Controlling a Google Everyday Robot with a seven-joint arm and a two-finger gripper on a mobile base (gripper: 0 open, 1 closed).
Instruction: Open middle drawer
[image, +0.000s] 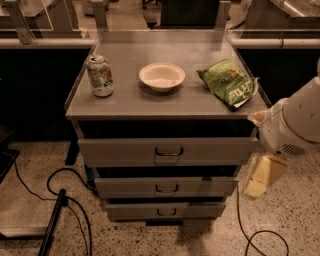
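In the camera view, the gripper (263, 178) hangs low at the right, below and just outside the front right corner of the worktop (165, 102). It sits under the arm's rounded white housing (295, 125). It is fully open. It holds nothing that shows, and it hangs just beside the right end of the drawer fronts, about level with the top drawer. That drawer is the first of three grey fronts stacked under the front edge of the worktop, with a small dark bar handle (167, 188) at its centre. The middle drawer lies below it and the bottom drawer (165, 210) below that. No object lies between the gripper and the drawer fronts. Three things stand on the worktop: one drinks can (100, 75) upright near the left edge, one pale bowl (161, 76) around the middle, and one green crisp bag (227, 82) lying flat towards the right edge. Dark cables (75, 200) trail over the speckled floor on the left side, and another cable (260, 235) loops on the right.
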